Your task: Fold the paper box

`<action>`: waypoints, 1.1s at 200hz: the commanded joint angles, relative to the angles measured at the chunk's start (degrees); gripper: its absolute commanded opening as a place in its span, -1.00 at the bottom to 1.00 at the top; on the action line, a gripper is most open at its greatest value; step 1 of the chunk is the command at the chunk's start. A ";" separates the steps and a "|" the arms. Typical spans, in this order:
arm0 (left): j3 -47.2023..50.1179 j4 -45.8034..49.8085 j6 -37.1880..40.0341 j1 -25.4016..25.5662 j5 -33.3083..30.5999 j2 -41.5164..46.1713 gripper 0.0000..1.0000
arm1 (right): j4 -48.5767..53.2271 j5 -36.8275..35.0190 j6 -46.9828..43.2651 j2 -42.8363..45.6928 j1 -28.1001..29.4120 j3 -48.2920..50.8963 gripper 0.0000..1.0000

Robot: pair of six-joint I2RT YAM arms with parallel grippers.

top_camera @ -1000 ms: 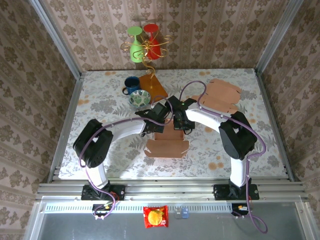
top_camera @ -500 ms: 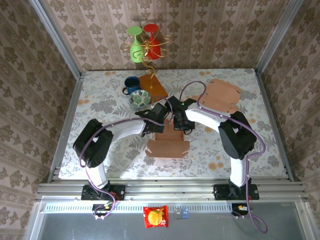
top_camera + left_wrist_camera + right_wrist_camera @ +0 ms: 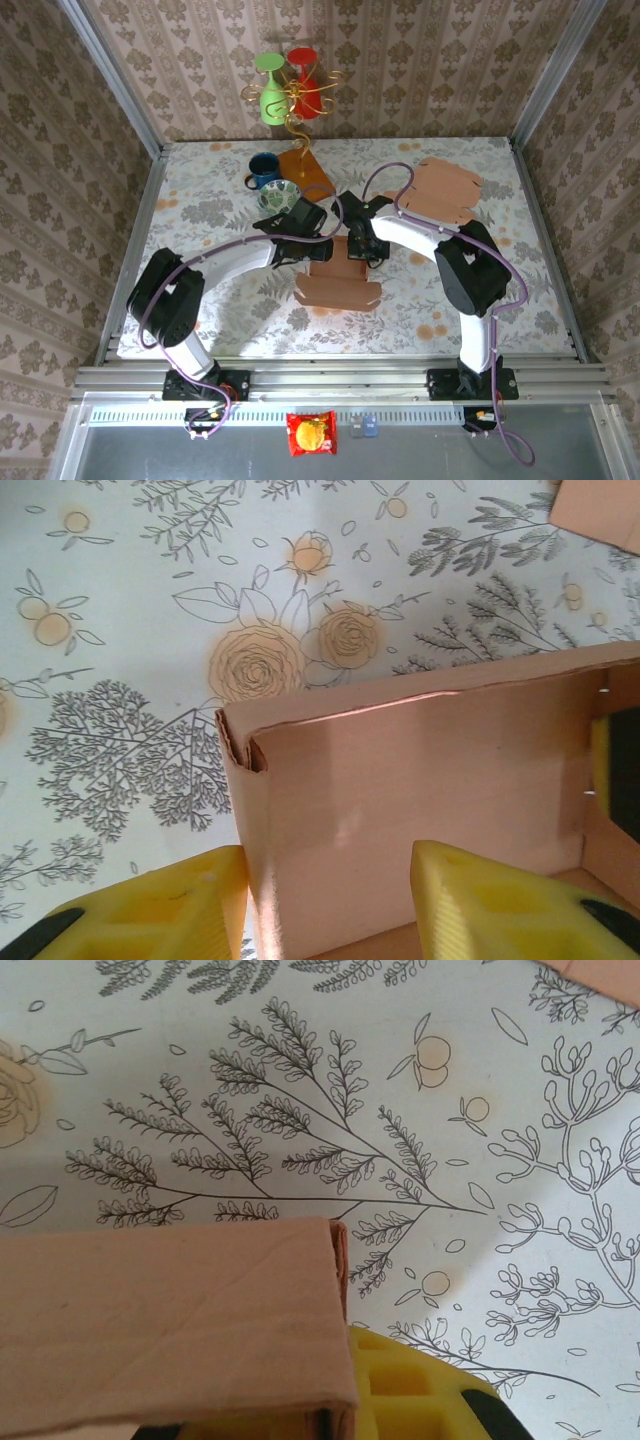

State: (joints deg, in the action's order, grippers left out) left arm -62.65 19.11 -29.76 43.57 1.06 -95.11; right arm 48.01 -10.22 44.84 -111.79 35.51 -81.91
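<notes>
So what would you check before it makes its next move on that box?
1. Left gripper open: ok, its jaws stand astride one upright wall of the paper box.
2. Right gripper steadying the box: ok, shut on its wall.
3. Wall corner clean: not ok, it looks slightly crumpled.
4. Near flap folded up: not ok, it lies flat on the table.
5. Bowl clear of the left arm: cannot tell, it sits very close behind.
6. Spare flat boxes out of the way: ok, far right, apart.
</notes>
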 commanded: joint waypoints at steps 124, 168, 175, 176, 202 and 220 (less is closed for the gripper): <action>-7.60 7.60 2.38 -1.75 5.56 -3.07 0.04 | 0.50 6.38 6.49 0.08 -0.70 -0.53 -1.00; -9.64 10.89 4.86 -1.84 1.69 -4.88 0.10 | 0.36 7.23 7.28 0.54 -0.70 0.27 -1.00; -9.73 11.10 4.98 -1.88 1.34 -5.16 0.11 | 0.36 7.23 7.28 0.63 -0.73 0.47 -1.00; -9.75 11.07 5.02 -1.90 1.37 -5.17 0.11 | 0.39 7.23 7.28 0.62 -0.72 0.50 -1.00; -10.11 11.45 5.41 -2.03 0.88 -5.75 0.17 | 0.16 7.50 7.27 0.88 -0.79 0.87 -1.00; -9.84 11.02 5.12 -2.25 0.43 -5.70 0.26 | 0.41 7.54 7.27 1.04 -0.90 1.15 -1.00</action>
State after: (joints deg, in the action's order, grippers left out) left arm -71.13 28.36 -25.76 41.52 2.76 -99.72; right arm 47.94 -3.75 50.87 -111.87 34.54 -81.62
